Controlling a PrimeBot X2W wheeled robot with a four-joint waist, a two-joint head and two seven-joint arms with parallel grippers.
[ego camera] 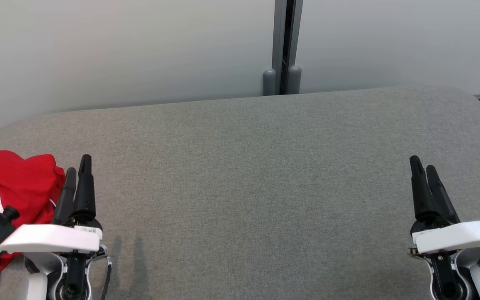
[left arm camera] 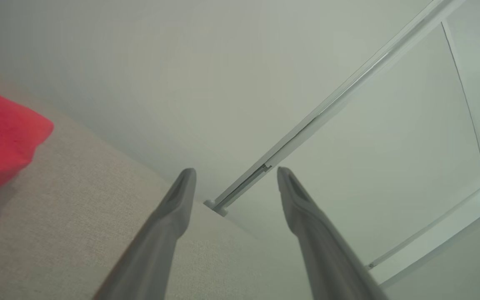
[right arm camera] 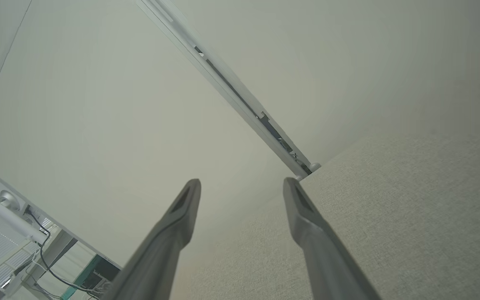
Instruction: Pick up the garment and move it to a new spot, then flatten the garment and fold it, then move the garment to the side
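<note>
The red garment is noted crumpled at the lower left of the head view, on the grey padded surface, just beside the left gripper. Left gripper and right gripper are seen in the wrist views with fingers parted and nothing gripped. No step is judged done: pickup, relocation, flattening, folding and setting aside are all left.

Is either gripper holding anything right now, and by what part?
Nothing. Left gripper and right gripper are both open and empty; the crumpled red garment with white trim lies beside the left one.
</note>
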